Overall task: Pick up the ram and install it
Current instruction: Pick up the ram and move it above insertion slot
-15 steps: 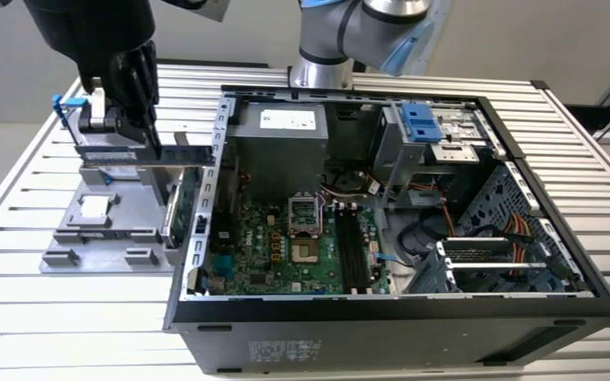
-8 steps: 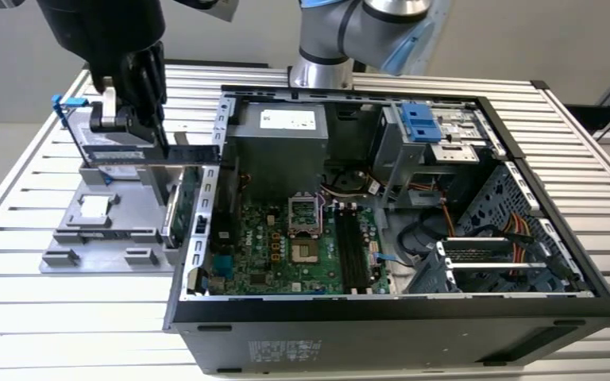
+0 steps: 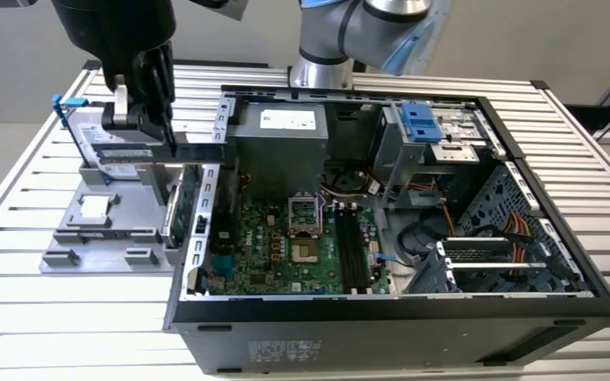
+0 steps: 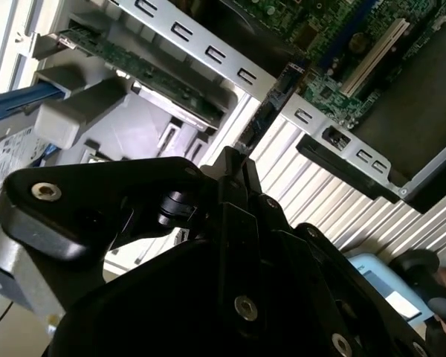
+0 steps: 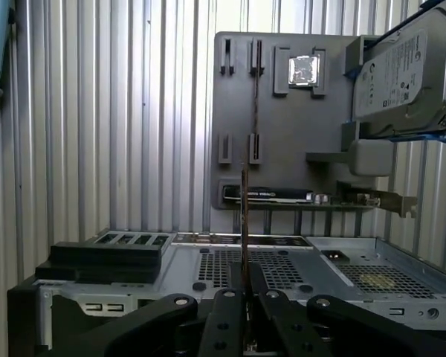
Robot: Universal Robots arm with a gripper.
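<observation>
You have one slatted metal table [image 3: 29, 333] and on it one open computer case [image 3: 390, 337], lying on its side with the motherboard facing up. One arm [image 3: 332, 48] rises behind the case. On the exterior view's left of the case you'll find one grey fixture tray [image 3: 104, 238].

The tray carries four parts:
- one hard drive [image 5: 401, 74] in a blue frame, propped at a tilt
- one green expansion card [image 5: 275, 195], standing on edge along the tray side nearest the case
- one small square processor chip [image 5: 305, 71], lying flat
- one second ram stick, standing between two holders

Your one gripper [image 5: 245, 294] hangs above the tray, near the hard drive and close to the case wall. Its two fingers are clenched on the ram [image 5: 244, 212]. You see that single strip edge-on in the first wrist view, as a thin line running out from between the fingertips. It sits lifted off the tray, over the tray edge nearest the case and over the case wall, so it is not in the motherboard.

You can make out dark memory slots [image 3: 348, 246] on the board, but their number can't be counted.
</observation>
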